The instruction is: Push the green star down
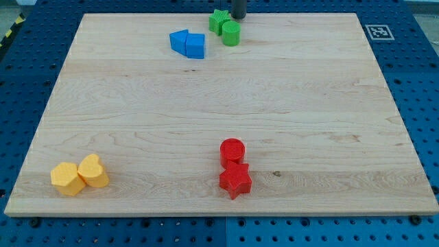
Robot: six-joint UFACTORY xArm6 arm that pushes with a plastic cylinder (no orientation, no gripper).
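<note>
Item: wooden surface [219,110], pale board, resting on a blue perforated bench [425,103]; a square black-and-white marker [377,31] sits at its far right corner.

Rod: dark, entering from the far edge; my tip [237,17] stands just right of the green star and just beyond the green cylinder, very close to both; contact cannot be told. No claw is fitted, so none can be called wide, narrow or holding.

Far group, green: green star [219,22] near the far edge, a little right of centre; green cylinder [231,33] touching it on its near right side.

Far group, blue: two blue blocks pressed together, left of the green pair and well apart from it: blue block on the left [180,42], wedge-like; blue block on the right [195,46], a cube.

Near group, red: red cylinder [232,151] with red star [235,180] touching it on the near side.

Near left corner, yellow: yellow hexagon [66,178] and yellow block [92,171], rounded, side by side and touching
</note>
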